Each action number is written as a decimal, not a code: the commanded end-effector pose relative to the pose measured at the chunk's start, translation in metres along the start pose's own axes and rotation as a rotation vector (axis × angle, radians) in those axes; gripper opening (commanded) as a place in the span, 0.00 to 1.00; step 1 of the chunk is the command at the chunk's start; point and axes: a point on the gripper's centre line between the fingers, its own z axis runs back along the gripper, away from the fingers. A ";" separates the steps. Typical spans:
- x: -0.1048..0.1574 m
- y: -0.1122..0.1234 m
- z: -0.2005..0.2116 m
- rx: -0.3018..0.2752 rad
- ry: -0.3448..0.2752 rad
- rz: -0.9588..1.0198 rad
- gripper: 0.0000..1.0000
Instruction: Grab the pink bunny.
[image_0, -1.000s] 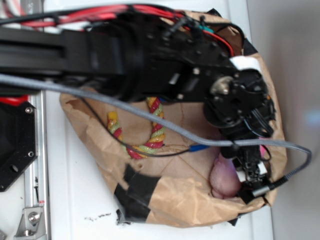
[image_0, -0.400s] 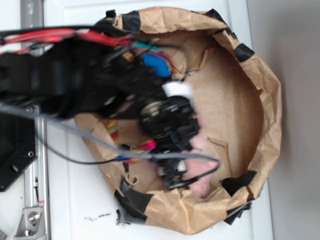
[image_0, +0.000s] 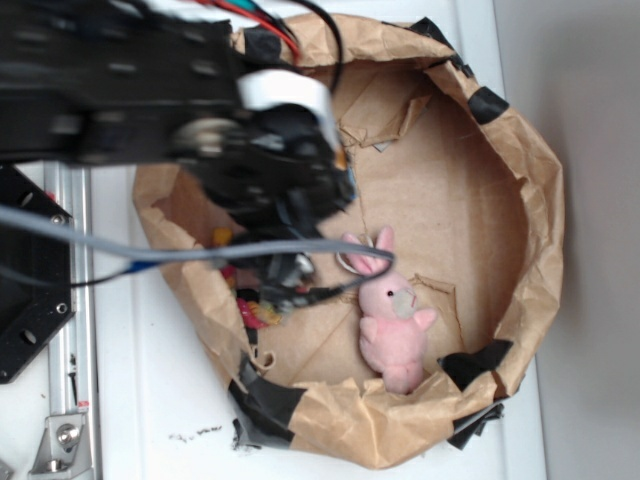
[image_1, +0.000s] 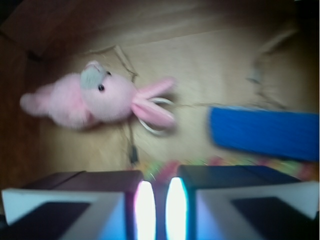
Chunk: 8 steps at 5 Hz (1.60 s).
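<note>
lay loose on paper bin (image_0: 540, 180) floor: pink bunny (image_0: 392, 328), at 4 o'clock from gripper (image_1: 155, 200). jaws nearly closed, empty. rope toy (image_0: 255, 310) partly hidden beneath.

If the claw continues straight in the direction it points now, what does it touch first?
Probably the striped rope toy, just past the nearly closed claw. The pink bunny lies further ahead and to the left. Depth is uncertain in this blurred view.
</note>
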 end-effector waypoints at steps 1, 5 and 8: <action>0.096 -0.019 0.026 0.172 -0.042 -0.320 1.00; 0.041 -0.082 0.008 0.017 0.015 -1.066 1.00; 0.017 -0.087 -0.058 -0.064 0.096 -1.142 1.00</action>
